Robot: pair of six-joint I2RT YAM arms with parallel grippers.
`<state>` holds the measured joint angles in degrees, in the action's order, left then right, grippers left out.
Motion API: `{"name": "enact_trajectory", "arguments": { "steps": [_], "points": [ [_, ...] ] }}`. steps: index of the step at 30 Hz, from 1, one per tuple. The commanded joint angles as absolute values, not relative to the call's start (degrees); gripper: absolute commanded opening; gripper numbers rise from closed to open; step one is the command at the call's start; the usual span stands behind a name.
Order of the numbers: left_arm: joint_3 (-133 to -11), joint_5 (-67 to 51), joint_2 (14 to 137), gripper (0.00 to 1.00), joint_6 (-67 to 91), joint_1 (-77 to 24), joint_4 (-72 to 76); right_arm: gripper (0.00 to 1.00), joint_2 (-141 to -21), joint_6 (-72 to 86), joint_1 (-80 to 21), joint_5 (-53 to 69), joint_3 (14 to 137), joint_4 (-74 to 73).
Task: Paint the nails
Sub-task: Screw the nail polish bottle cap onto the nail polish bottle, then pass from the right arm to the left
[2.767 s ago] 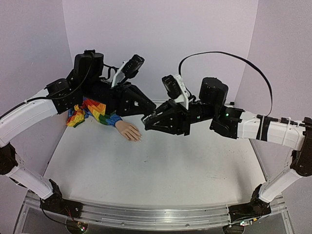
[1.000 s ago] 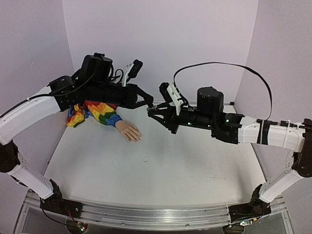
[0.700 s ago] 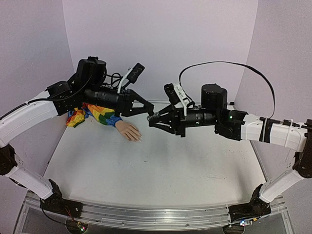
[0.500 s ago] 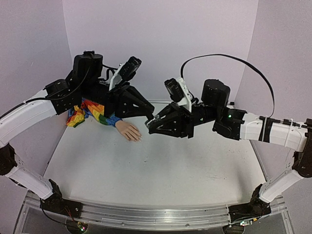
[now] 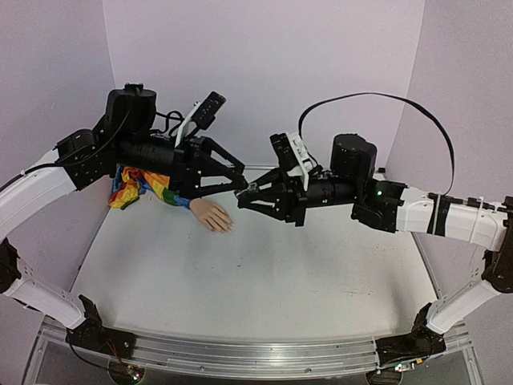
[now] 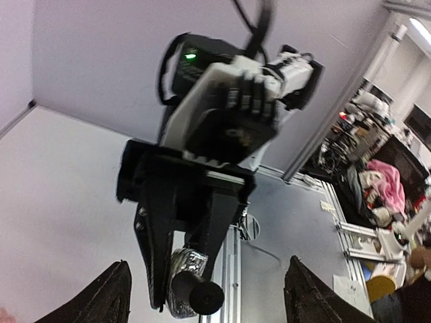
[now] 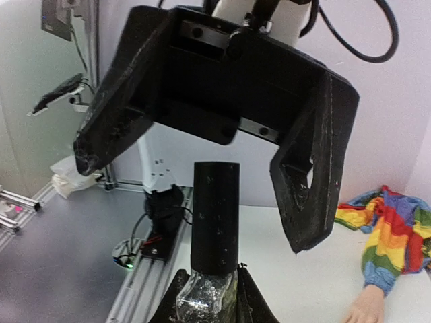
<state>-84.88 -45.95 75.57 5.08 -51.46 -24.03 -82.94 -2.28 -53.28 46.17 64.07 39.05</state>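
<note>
Your counter (image 5: 264,273) is a pale, flat surface with a few faint dark specks. Toward its far left a small fake hand (image 5: 212,216) lies directly on it, fingers pointing toward the middle. Its rainbow-striped sleeve (image 5: 152,186) trails back, bunched near the left wall.

The fake hand (image 5: 212,216) is pale peach, and its sleeve (image 5: 152,186) runs in rainbow stripes of red, orange, yellow, green and blue. The small bottle (image 7: 205,296) is wrapped in crinkled silver, and its tall cap (image 7: 214,219) is matt black. The left gripper (image 5: 240,179) and right gripper (image 5: 247,196) are black, on white-shelled arms (image 5: 457,220). A green light (image 5: 373,192) glows on the right one. The worktop (image 5: 264,273) is off-white, the walls (image 5: 264,72) pale lilac.
</note>
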Motion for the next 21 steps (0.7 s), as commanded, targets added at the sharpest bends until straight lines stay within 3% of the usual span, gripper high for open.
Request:
{"name": "enact_trajectory", "arguments": {
  "steps": [1,4,15,21],
  "points": [
    [-86.92,-26.19,74.77,0.81,15.26,-51.39,-32.34,0.0,-83.3,-11.13,-52.94,32.78,64.86,38.17],
    [-86.03,-20.12,74.34,0.8,19.46,-51.41,-32.43,0.0,-84.2,-11.55,-52.99,28.02,65.16,38.23],
    [-88.01,-17.5,76.24,0.45,22.33,-51.42,-31.52,0.0,-85.75,-11.19,-53.0,22.46,65.92,37.79],
    [-89.34,-18.58,78.7,0.35,22.98,-51.5,-31.46,0.0,-86.38,-11.28,-53.08,21.84,66.43,37.74]
  ]
}}
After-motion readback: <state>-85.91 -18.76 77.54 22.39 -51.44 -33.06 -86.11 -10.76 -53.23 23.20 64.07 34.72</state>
